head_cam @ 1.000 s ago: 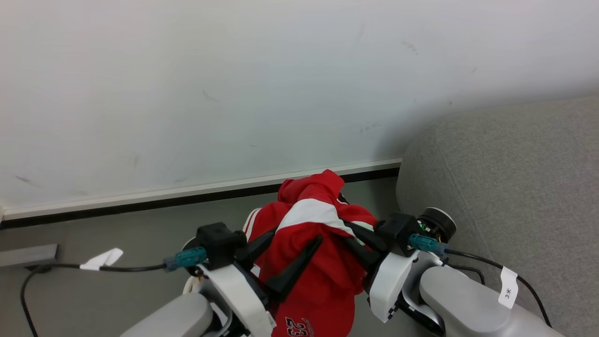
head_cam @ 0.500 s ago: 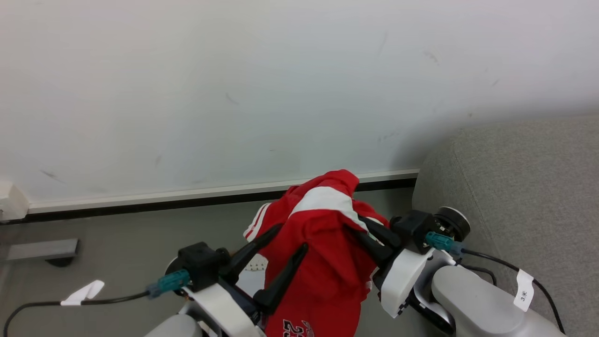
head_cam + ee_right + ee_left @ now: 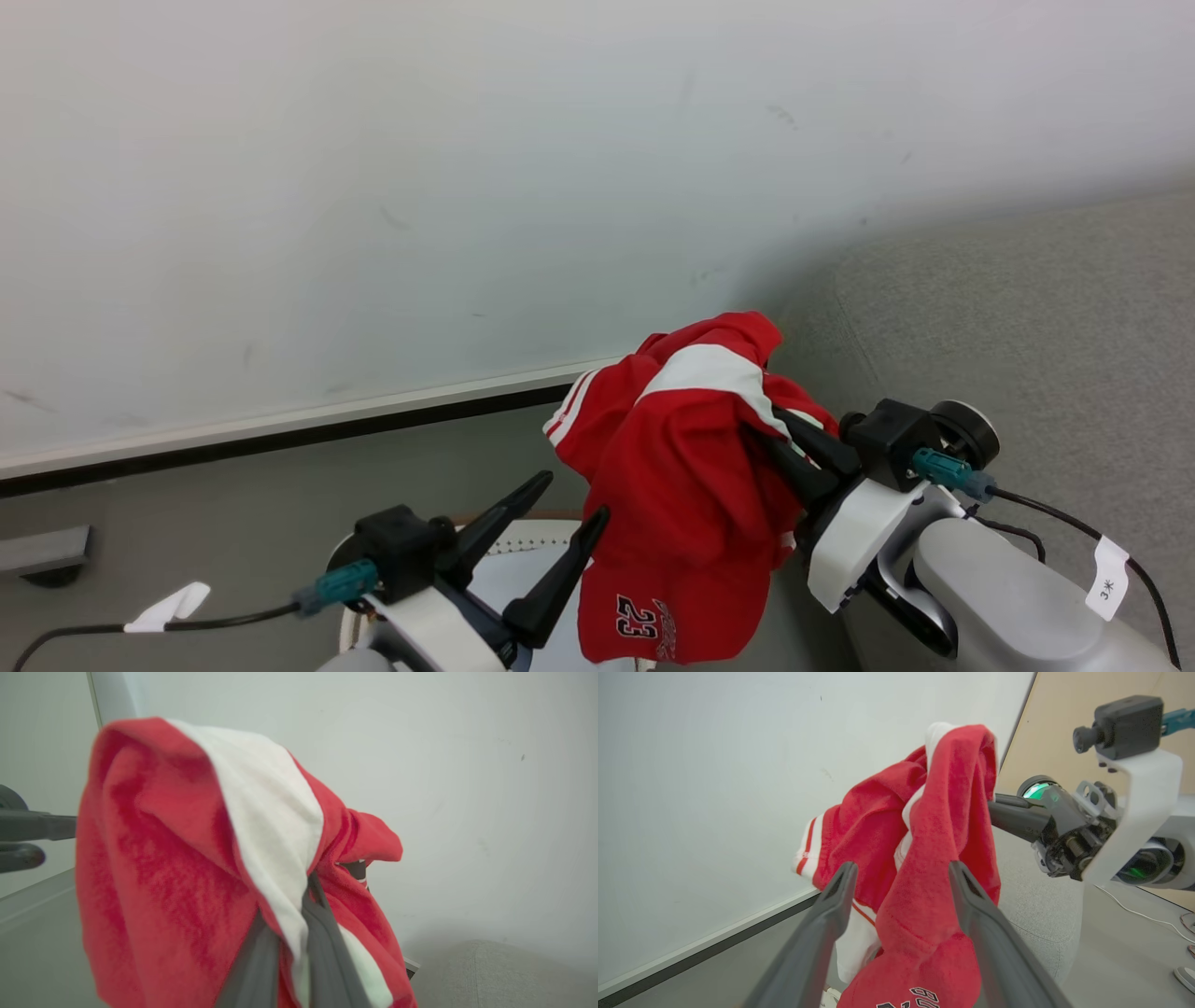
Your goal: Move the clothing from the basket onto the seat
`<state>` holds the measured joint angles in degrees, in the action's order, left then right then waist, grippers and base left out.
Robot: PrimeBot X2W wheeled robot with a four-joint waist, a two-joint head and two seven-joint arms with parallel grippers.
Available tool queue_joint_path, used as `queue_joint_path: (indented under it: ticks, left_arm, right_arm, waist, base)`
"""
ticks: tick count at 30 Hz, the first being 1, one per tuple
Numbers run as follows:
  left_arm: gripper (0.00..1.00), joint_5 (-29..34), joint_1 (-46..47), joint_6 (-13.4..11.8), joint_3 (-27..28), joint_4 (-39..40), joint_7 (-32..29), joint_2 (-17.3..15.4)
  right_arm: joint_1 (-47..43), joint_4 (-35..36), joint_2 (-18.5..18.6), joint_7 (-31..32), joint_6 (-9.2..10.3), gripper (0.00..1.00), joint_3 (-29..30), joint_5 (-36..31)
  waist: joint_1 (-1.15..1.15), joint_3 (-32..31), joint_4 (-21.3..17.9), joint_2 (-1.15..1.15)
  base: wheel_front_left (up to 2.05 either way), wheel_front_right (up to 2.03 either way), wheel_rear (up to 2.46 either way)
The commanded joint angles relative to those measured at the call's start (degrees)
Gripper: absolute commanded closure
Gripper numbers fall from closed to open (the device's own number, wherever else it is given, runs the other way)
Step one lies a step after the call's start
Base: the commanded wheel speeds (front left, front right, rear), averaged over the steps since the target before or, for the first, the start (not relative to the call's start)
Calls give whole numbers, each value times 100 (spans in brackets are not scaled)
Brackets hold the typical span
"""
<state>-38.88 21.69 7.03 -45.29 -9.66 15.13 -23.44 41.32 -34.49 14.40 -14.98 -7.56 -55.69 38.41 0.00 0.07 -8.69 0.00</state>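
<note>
The red clothing (image 3: 686, 457) with white panels hangs in the air, bunched and draped over my right gripper (image 3: 782, 446), which is shut on it. In the right wrist view the two fingers pinch the clothing (image 3: 187, 858) at a white panel. My left gripper (image 3: 574, 495) stands open just left of the cloth and holds nothing. In the left wrist view the clothing (image 3: 924, 826) hangs just beyond its spread fingers (image 3: 836, 896). The white basket (image 3: 537, 553) shows below the left gripper. The grey seat (image 3: 1027, 317) rises at the right, close behind the clothing.
A pale wall with a baseboard (image 3: 280, 425) runs across the back above the grey floor (image 3: 187, 504). A cable with a white tag (image 3: 168, 605) trails at the lower left. The seat's rounded corner (image 3: 1036, 905) lies under my right arm.
My left gripper has opened and let go of the clothing. The right gripper has carried the garment to the right, toward the seat. The head camera has shifted too.
</note>
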Motion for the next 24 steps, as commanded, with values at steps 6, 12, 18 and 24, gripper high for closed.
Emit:
queue_joint_path:
  ticks: [6,12,18,24]
  left_arm:
    - [0,117,-92,21,-43,-51,3,22]
    - [0,115,-83,38,-68,-75,2,51]
    - [0,112,-48,40,-68,-76,2,81]
    - [0,124,-24,45,-81,-81,2,162]
  right_arm:
    - [-83,144,185,-31,14,100,177,-120]
    - [-111,225,338,-31,14,100,223,-166]
    - [-152,303,453,-28,14,100,255,-175]
    - [-174,388,582,-27,14,100,275,-163]
  waist:
    - [0,-15,-497,0]
    - [0,-34,-897,0]
    - [0,-55,-1257,0]
    - [0,-39,-1422,0]
  base:
    - [0,0,0]
    - [0,0,0]
    - [0,0,0]
    - [0,0,0]
